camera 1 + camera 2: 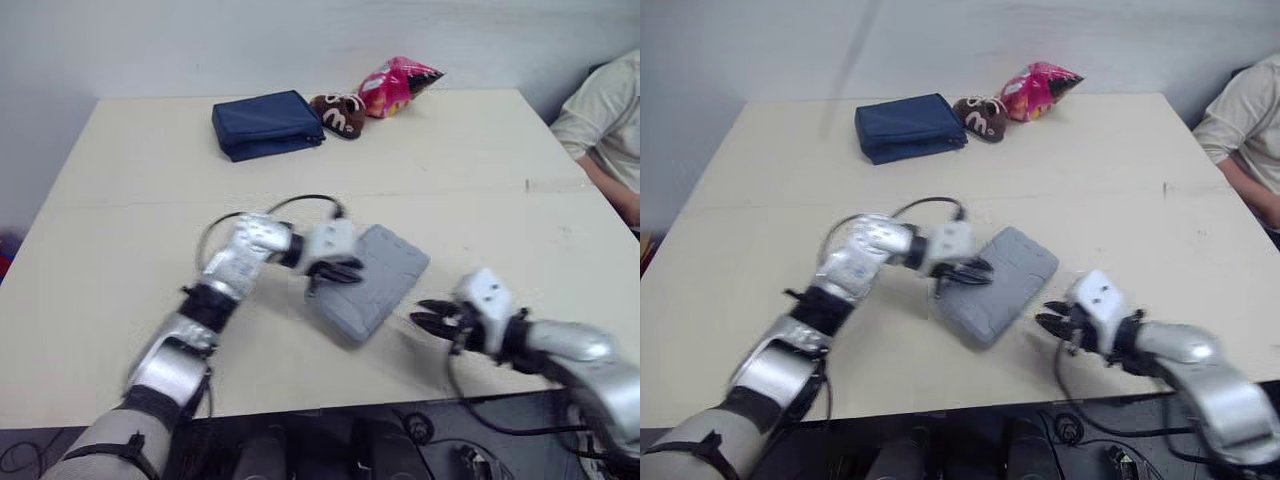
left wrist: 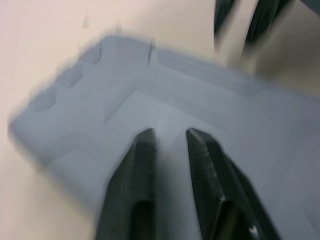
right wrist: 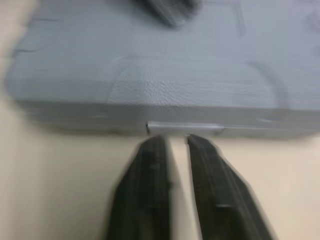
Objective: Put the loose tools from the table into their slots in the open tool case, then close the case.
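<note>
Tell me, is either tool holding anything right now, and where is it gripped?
Nothing is held. The left tool is over the lid of the closed grey plastic tool case; the right tool points at its edge, empty.

The tool case (image 1: 385,275) lay closed on the near half of the table (image 1: 120,250), about at its middle. The left gripper (image 1: 342,271) was over the case's left part, and the right gripper (image 1: 425,315) was just beside its right edge. At the far side lay a pouch (image 1: 265,125), with a small snack bag (image 1: 340,113) touching its right end, a bigger snack bag (image 1: 395,85) right of that, and a person (image 1: 610,120) at the far right edge.
</note>
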### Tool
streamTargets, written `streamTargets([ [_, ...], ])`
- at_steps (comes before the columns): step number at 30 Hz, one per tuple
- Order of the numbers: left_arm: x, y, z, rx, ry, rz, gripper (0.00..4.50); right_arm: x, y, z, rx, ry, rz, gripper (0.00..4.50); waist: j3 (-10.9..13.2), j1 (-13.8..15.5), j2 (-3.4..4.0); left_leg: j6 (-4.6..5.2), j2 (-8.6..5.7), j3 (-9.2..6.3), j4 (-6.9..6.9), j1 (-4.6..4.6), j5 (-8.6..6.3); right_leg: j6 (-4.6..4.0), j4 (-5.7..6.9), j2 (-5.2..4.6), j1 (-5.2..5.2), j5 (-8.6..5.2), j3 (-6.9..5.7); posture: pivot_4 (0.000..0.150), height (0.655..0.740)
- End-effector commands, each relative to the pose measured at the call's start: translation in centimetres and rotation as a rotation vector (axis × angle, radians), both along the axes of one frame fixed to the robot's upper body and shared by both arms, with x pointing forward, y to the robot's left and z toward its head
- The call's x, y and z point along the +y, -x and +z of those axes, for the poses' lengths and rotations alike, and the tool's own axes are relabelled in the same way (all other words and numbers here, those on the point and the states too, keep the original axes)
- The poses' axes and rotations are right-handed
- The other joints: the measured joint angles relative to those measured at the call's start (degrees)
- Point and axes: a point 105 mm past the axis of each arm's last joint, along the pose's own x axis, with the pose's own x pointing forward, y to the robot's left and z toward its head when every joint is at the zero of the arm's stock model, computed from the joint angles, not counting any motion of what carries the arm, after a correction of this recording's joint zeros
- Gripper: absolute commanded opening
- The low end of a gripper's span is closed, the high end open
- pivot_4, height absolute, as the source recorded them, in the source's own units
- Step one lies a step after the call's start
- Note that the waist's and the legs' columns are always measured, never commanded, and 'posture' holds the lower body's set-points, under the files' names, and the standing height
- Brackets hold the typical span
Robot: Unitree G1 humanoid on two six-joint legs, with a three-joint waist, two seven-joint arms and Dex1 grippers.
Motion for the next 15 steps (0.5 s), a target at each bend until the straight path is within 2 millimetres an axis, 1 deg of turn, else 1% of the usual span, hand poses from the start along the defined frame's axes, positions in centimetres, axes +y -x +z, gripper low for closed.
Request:
streamTargets([
  [1, 5.5, 3.1, 3.0, 0.153, 0.098, 0.017, 2.31, -1.4, 3.0, 4.2, 0.019, -0.046, 0.137, 2.65, 0.2, -0.5, 0.21, -0.05, 0.03, -0.01, -0.05, -0.05, 0.01, -0.05, 0.08, 0.03, -0.06, -0.03, 0.00, 0.150, 0.7338],
  [3, 8.5, 4.6, 4.5, 0.181, 0.114, 0.061, 3.20, -3.0, 4.4, 5.5, 0.064, -0.039, 0.151, 3.62, 0.3, -0.2, 0.17, -0.13, 0.07, -0.12, -0.09, -0.07, 0.03, -0.19, 0.14, 0.07, -0.07, -0.11, -0.11, 0.150, 0.7338],
  [4, 10.4, 5.4, 5.5, 0.189, 0.123, 0.100, 3.68, -3.9, 5.0, 6.1, 0.083, -0.031, 0.147, 4.21, 0.3, 0.1, 0.12, -0.14, 0.07, -0.17, -0.06, -0.11, 0.04, -0.20, 0.12, 0.07, -0.07, -0.12, -0.18, 0.150, 0.7338],
  [5, 11.9, 6.1, 6.4, 0.192, 0.134, 0.135, 4.12, -4.7, 5.4, 6.6, 0.097, -0.024, 0.136, 4.50, 0.4, 0.4, 0.10, -0.13, 0.06, -0.18, -0.03, -0.15, 0.03, -0.20, 0.11, 0.05, -0.07, -0.12, -0.18, 0.150, 0.7338],
  [6, 13.2, 6.8, 7.3, 0.195, 0.143, 0.168, 4.47, -5.3, 5.7, 7.1, 0.097, -0.013, 0.128, 4.50, 0.4, 0.7, 0.09, -0.10, 0.05, -0.19, 0.00, -0.16, 0.02, -0.19, 0.09, 0.03, -0.06, -0.11, -0.17, 0.150, 0.7338],
  [9, 15.7, 8.4, 9.0, 0.195, 0.180, 0.258, 4.47, -6.9, 5.8, 8.3, 0.044, 0.016, 0.083, 4.50, 0.4, 1.3, 0.08, -0.04, -0.04, -0.27, 0.01, -0.09, -0.11, -0.15, -0.27, -0.13, 0.06, -0.09, -0.16, 0.150, 0.7338],
  [10, 16.5, 9.0, 9.1, 0.197, 0.182, 0.286, 4.47, -7.3, 5.6, 8.7, 0.018, 0.020, 0.072, 4.50, 0.4, 1.5, 0.12, -0.03, -0.09, -0.30, 0.01, -0.05, -0.14, -0.14, -0.28, -0.21, 0.10, -0.08, -0.16, 0.150, 0.7338],
  [12, 17.4, 9.8, 8.9, 0.193, 0.175, 0.318, 4.47, -7.8, 5.4, 9.2, -0.011, 0.021, 0.059, 4.50, 0.4, 1.8, 0.24, -0.10, -0.14, -0.30, 0.00, -0.04, -0.20, -0.09, -0.31, -0.31, 0.08, -0.06, -0.08, 0.150, 0.7338],
  [15, 18.0, 10.5, 8.6, 0.185, 0.177, 0.357, 4.47, -8.3, 4.9, 9.5, -0.027, 0.015, 0.044, 4.50, 0.5, 2.1, 0.34, -0.33, -0.14, -0.29, -0.06, -0.07, -0.28, -0.12, -0.31, -0.34, -0.01, -0.07, -0.07, 0.150, 0.7338],
])
